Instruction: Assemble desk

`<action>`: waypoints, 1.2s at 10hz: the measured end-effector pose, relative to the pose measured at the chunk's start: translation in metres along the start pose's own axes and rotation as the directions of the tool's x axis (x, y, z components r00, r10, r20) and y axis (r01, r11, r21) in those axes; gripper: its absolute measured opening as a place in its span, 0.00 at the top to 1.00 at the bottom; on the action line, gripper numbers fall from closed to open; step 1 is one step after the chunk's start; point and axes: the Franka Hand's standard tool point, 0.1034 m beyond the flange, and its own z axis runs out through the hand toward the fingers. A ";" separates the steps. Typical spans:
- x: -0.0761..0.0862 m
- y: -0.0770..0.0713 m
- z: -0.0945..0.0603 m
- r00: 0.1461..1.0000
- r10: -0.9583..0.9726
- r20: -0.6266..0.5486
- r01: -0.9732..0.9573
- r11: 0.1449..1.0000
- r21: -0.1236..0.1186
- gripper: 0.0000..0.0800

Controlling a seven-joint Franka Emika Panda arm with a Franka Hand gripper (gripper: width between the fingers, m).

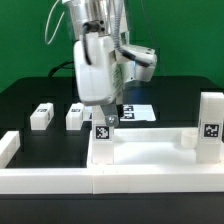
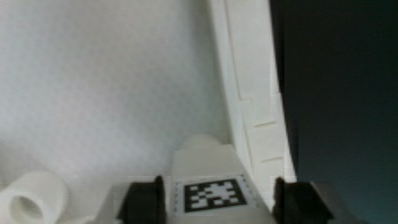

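1. The end effector point(image 1: 102, 124) is narrow and clamped on a leg point(image 1: 101, 131). In the wrist view that tagged block sits snug between both fingers point(image 2: 135, 203).
2. The held leg is upright at the panel's point(image 1: 150, 152) near corner on the exterior view's left, just inside the rim. I can't tell if it's touching the panel or hovering a hair above it.
3. The panel lies flat on the black surface point(image 1: 30, 100), near side of the scene, reaching toward the exterior view's right.
4. The second leg point(image 1: 210, 125) stands upright at the panel's end on the exterior view's right, tag facing the camera.
5. The two spare legs point(image 1: 41, 116) lie on the surface to the exterior view's left of the arm, near each other but not touching, well apart from the panel.
6. The marker board point(image 1: 137, 110) lies flat on the surface behind the arm, partly hidden.
7. The white wall point(image 1: 50, 181) runs along the near edge, just in front of the panel.
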 end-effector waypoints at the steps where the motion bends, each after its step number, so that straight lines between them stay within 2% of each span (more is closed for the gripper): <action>1: 0.000 0.000 0.000 0.998 0.061 -0.004 -0.061 0.998 0.003 0.63; 6: 0.000 0.000 0.000 0.992 0.129 -0.001 -0.129 0.992 0.004 0.63; 7: -0.001 0.000 0.000 0.992 0.127 -0.001 -0.127 0.992 0.003 0.44; 8: -0.001 0.000 0.000 0.992 0.125 -0.001 -0.125 0.992 0.003 0.44; 9: -0.003 0.000 -0.002 0.993 0.117 0.001 -0.117 0.993 0.005 0.28; 10: -0.016 0.002 -0.019 0.996 0.088 0.019 -0.088 0.996 0.018 0.21; 12: -0.045 0.012 -0.041 0.998 0.051 0.048 -0.051 0.999 -0.002 0.19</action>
